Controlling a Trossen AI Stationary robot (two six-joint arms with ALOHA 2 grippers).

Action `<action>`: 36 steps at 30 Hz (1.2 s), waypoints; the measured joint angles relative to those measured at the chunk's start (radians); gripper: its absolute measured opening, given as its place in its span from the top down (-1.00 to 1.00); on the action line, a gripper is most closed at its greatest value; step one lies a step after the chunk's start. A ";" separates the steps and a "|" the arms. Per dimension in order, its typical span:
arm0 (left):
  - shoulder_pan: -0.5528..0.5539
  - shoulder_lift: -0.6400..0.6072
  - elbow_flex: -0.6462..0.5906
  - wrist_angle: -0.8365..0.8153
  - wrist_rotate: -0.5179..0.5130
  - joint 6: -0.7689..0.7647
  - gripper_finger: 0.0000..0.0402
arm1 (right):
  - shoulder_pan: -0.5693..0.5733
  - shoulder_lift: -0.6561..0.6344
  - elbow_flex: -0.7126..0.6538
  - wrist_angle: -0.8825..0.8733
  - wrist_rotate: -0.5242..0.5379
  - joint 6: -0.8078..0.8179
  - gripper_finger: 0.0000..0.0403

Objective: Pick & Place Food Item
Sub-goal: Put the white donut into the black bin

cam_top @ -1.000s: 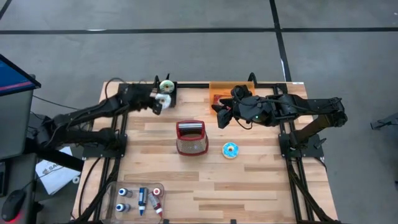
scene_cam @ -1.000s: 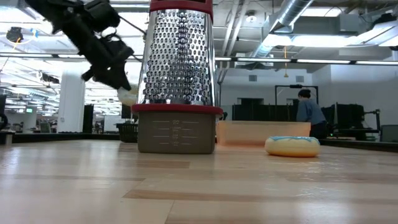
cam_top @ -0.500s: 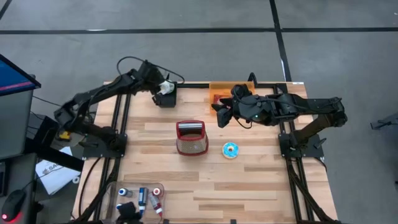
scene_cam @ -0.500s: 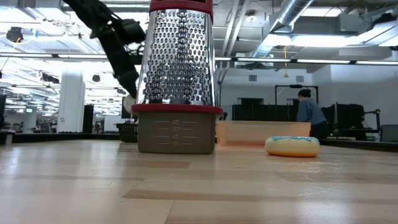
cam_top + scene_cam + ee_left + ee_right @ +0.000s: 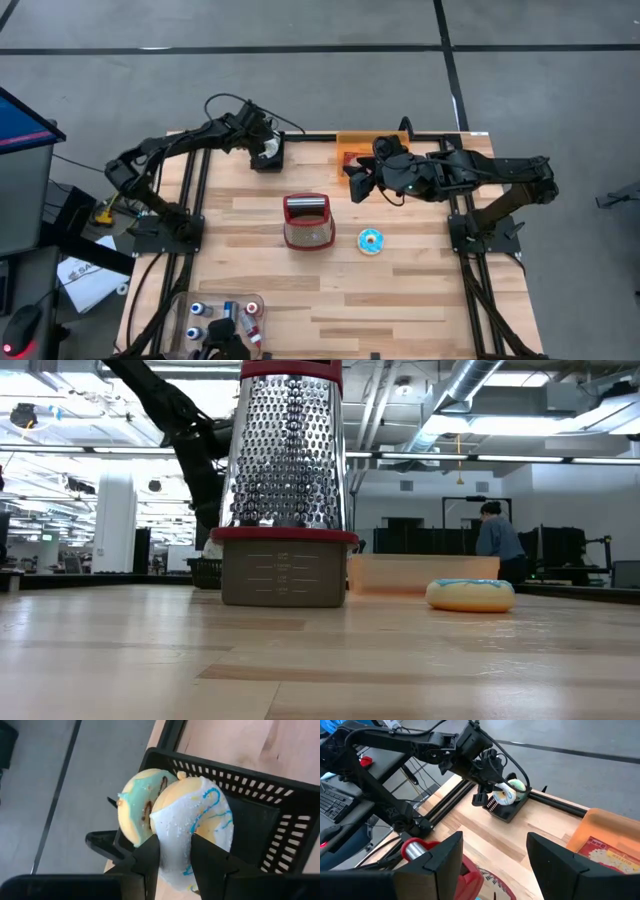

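My left gripper (image 5: 175, 845) is shut on a white-iced donut with blue squiggles (image 5: 200, 815) and holds it at the black basket (image 5: 260, 810) on the table's far left (image 5: 268, 160). A teal-iced donut (image 5: 136, 812) lies in the basket right beside it. A third donut, blue-iced (image 5: 370, 240), lies flat on the table right of the grater. My right gripper (image 5: 495, 855) hovers open above the table near the orange tray, with nothing between its fingers. My left gripper pinches the white donut's ring at its near edge (image 5: 175, 832) between its two fingers, one finger (image 5: 150, 857) on each side. The fingers slant down from the far left. The donut stands tilted against the teal donut, inside the basket's rim; whether it rests on the basket floor is hidden.
A steel grater with a red rim (image 5: 308, 220) stands mid-table and fills the low view (image 5: 285, 490). An orange tray (image 5: 350, 150) lies at the far edge. A clear box of small bottles (image 5: 222, 318) sits at the near left. A person (image 5: 497, 535) stands far behind.
My left arm has swung toward the table's far edge, and its wrist has rolled. The gripper has sunk a little at the basket with the white donut still held. My right arm has kept still.
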 joint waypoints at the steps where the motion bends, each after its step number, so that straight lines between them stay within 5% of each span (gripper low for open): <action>1: 0.000 0.006 0.000 0.003 0.000 0.003 0.51 | 0.000 0.000 0.000 0.000 0.001 0.000 -0.05; 25: 0.035 0.032 0.000 0.020 0.078 0.021 0.50 | -0.001 0.000 0.000 -0.023 0.028 0.034 -0.05; 36: 0.053 0.032 0.000 0.022 0.121 -0.029 0.29 | -0.001 0.000 0.000 -0.026 0.028 0.034 -0.05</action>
